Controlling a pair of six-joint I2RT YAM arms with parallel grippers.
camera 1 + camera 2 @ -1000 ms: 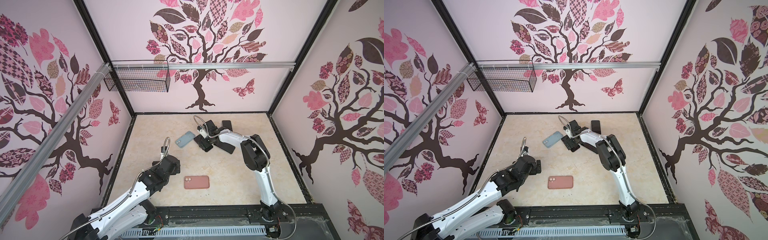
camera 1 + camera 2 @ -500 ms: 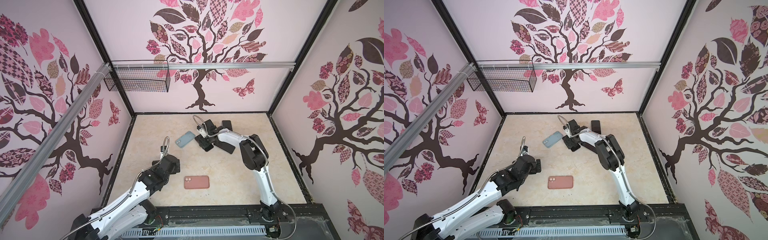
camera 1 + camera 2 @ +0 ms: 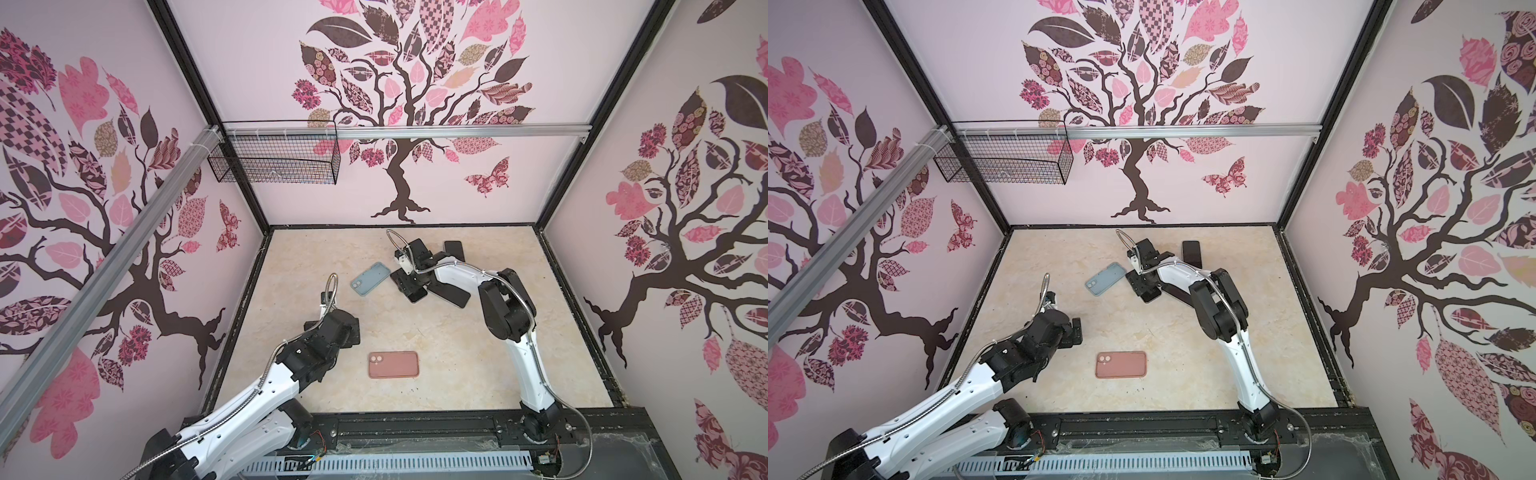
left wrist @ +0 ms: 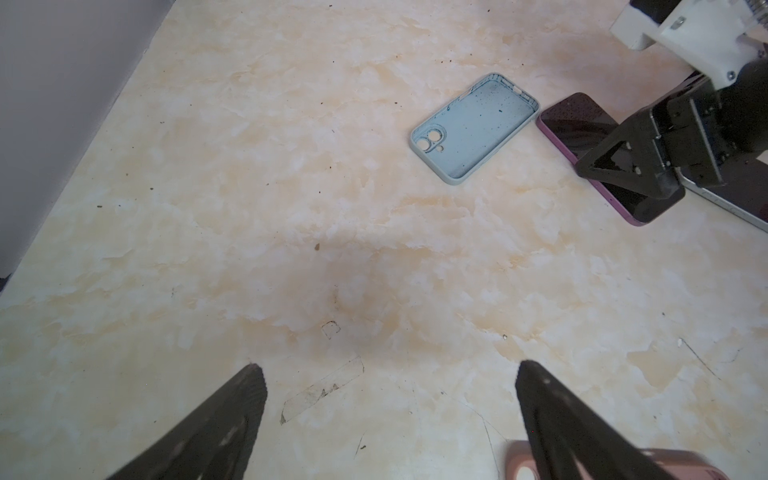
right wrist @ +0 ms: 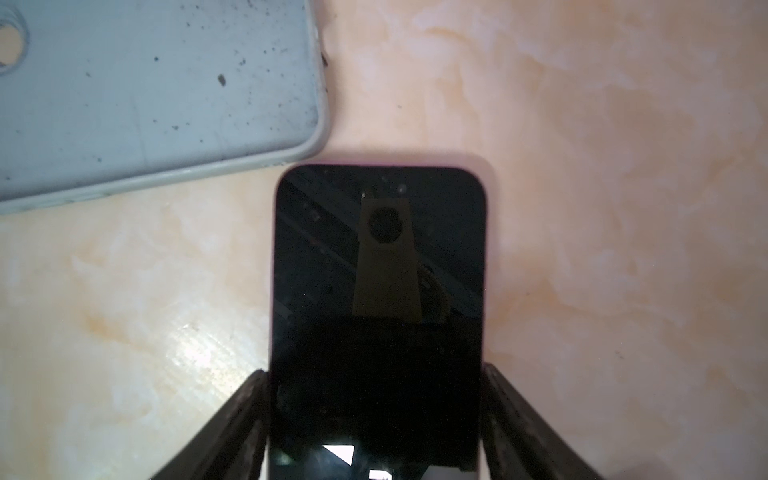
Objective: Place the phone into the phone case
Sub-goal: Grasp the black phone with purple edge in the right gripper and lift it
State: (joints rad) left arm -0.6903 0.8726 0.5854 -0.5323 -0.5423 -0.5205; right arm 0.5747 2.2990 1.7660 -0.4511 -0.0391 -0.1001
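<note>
Three pink walls [image 3: 249, 62] are seen, with dark trees [image 3: 399, 183] and pink leaves shown on them. A wire basket [image 3: 274, 166] is hung from a silver rail [image 3: 457, 132] at the upper left of the frame. The floor [image 3: 436, 340] is covered in pale cream stone with small dark specks.

Left arm [image 3: 266, 386] jaws spread, right arm [image 3: 527, 363] jaws gripping
</note>
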